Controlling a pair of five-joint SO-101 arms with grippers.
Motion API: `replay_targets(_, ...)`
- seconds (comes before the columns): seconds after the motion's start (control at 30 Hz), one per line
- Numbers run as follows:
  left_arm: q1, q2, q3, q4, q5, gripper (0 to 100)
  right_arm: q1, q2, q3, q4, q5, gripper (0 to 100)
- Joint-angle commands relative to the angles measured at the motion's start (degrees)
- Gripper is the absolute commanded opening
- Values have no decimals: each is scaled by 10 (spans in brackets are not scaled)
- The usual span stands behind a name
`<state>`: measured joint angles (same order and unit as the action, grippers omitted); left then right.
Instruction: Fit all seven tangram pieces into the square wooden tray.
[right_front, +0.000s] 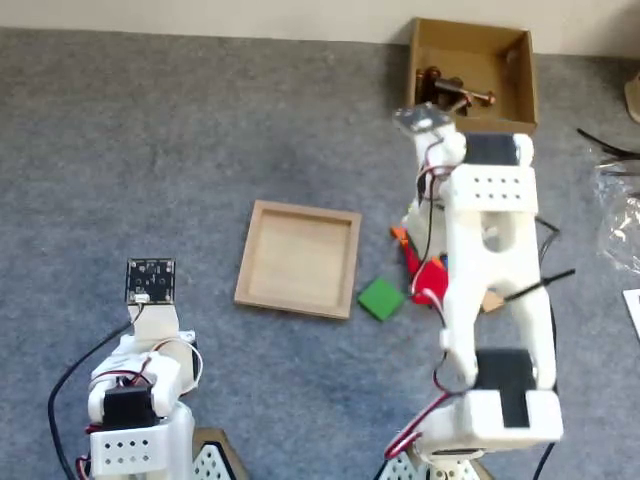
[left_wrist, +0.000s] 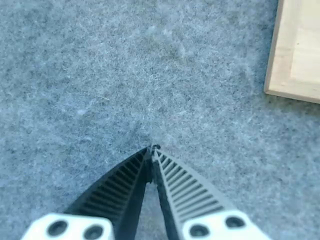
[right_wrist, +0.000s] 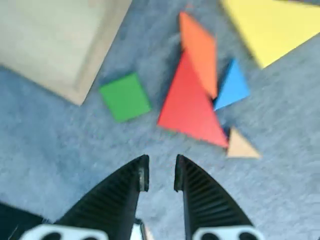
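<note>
The square wooden tray (right_front: 300, 258) lies empty on the grey carpet; its corner (left_wrist: 295, 50) shows in the left wrist view. Beside it lie a green square (right_wrist: 125, 96), a red triangle (right_wrist: 191, 102), an orange parallelogram (right_wrist: 200, 52), a blue triangle (right_wrist: 232, 82), a yellow triangle (right_wrist: 272, 22) and a small tan triangle (right_wrist: 241, 147). My right gripper (right_wrist: 160, 175) hangs above the carpet just short of the green square and red triangle, open by a narrow gap and holding nothing. My left gripper (left_wrist: 151, 148) is shut and empty over bare carpet, away from the tray.
The right arm (right_front: 490, 250) hides most of the pieces from above; the green square (right_front: 380, 298) and part of the red triangle (right_front: 428, 277) show. A cardboard box (right_front: 472, 70) with small objects stands at the back right. The left arm (right_front: 140, 380) sits at the front left.
</note>
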<state>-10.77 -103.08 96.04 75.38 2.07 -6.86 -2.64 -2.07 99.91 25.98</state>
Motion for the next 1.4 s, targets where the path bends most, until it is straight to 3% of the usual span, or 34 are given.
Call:
replay_targets(0.0, -5, 4, 12, 4, 1, 5, -11, -84, 71, -22, -5, 84)
replay_targets(0.27, -5, 4, 12, 4, 1, 5, -11, -189, 302, -185, 84, 92)
replay_targets(0.43, -5, 4, 12, 4, 1, 5, -11, -202, 381, -255, 147, 204)
replay_targets(0.77, -5, 4, 12, 4, 1, 5, -2, -202, 401, -322, 264, 269)
replay_targets(0.9, -5, 4, 12, 4, 1, 5, -5, -201, 403, -323, 270, 270)
replay_targets(1.1, -5, 4, 12, 4, 1, 5, -5, -201, 437, -326, 345, 270)
replay_targets(1.37, -5, 4, 12, 4, 1, 5, -1, -206, 490, -407, 358, 272)
